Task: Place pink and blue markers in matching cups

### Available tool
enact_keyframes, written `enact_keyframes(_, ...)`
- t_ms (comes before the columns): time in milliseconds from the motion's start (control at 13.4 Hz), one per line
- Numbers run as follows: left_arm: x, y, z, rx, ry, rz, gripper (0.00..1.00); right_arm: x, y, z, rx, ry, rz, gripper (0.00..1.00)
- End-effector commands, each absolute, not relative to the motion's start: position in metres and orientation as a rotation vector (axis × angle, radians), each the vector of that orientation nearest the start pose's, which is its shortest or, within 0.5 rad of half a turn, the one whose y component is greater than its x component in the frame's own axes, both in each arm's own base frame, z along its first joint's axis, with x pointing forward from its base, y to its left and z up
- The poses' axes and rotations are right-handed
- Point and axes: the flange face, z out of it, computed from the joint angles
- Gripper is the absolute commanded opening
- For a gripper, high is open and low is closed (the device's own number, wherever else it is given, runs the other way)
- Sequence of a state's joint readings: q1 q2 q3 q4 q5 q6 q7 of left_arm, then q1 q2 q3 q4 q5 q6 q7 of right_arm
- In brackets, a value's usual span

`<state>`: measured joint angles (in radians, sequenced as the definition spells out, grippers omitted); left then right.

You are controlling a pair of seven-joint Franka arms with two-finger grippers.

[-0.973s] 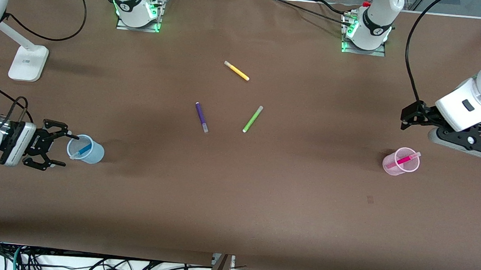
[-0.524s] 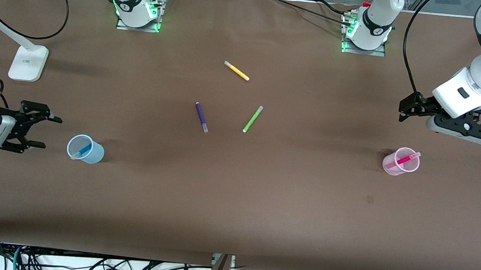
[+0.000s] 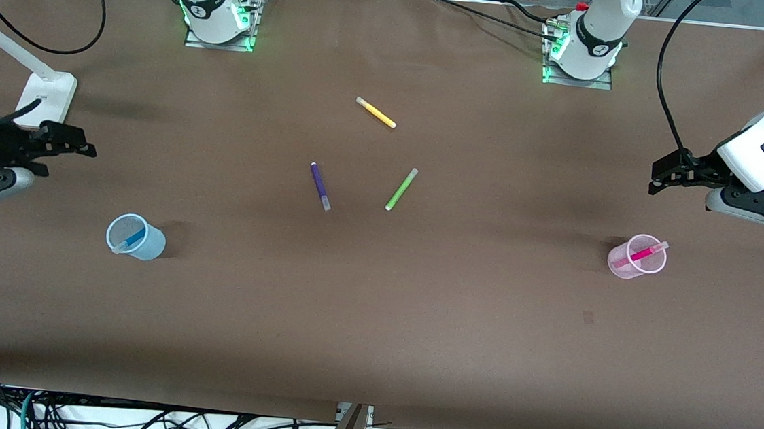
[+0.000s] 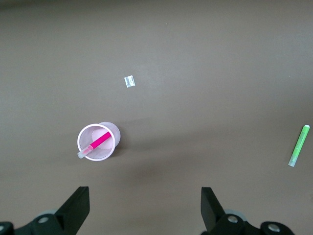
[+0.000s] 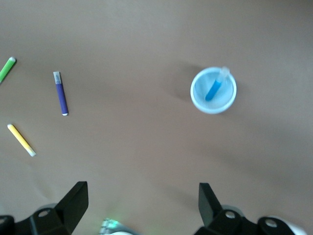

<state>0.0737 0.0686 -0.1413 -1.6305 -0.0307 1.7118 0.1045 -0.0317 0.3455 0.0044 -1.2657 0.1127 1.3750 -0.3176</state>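
Two cups hold pens: blue cup (image 3: 135, 237) with blue marker (image 3: 129, 239) at lower left of the frame, pink cup (image 3: 637, 257) with pink marker (image 3: 638, 255) at right, on brown table (image 3: 373, 323). Left gripper (image 3: 660, 176) and right gripper (image 3: 81, 144) hang spread and empty.

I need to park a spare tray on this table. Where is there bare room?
The wide strip of table nearest the front camera, below the blue cup and pink cup, is bare. So are the stretches between each cup and the middle. The middle is crowded: yellow pen, purple pen, green pen.
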Motion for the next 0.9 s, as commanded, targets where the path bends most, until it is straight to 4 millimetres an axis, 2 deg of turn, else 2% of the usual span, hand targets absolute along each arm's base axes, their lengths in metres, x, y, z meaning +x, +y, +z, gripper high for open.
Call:
enact_keyframes(0,0.575,-0.039,0.576,-3.173,0.293,-0.047,1.0,0.591,-0.005,0.555,-3.014,-0.136,0.394,1.0)
enact_keyframes(224,0.576,-0.037,0.575,-3.173,0.288,-0.054,1.0,0.547,-0.01,0.56,-3.071,-0.116,0.366,1.0)
enact_keyframes(374,0.576,-0.037,0.576,-3.171,0.291,-0.054,1.0,0.523,-0.019,0.59,-3.123,-0.088,0.294,1.0)
enact_keyframes(449,0.576,-0.037,0.575,-3.171,0.298,-0.05,1.0,0.513,-0.021,0.598,-3.13,-0.09,0.271,1.0)
enact_keyframes(673,0.576,-0.037,0.576,-3.171,0.301,-0.05,1.0,0.505,-0.026,0.615,-3.139,-0.081,0.209,1.0)
enact_keyframes(748,0.576,-0.037,0.575,-3.171,0.301,-0.047,1.0,0.504,-0.032,0.614,-3.131,-0.064,0.219,1.0)
enact_keyframes(823,0.576,-0.037,0.575,-3.171,0.301,-0.047,1.0,0.5,-0.031,0.618,-3.135,-0.047,0.227,1.0)
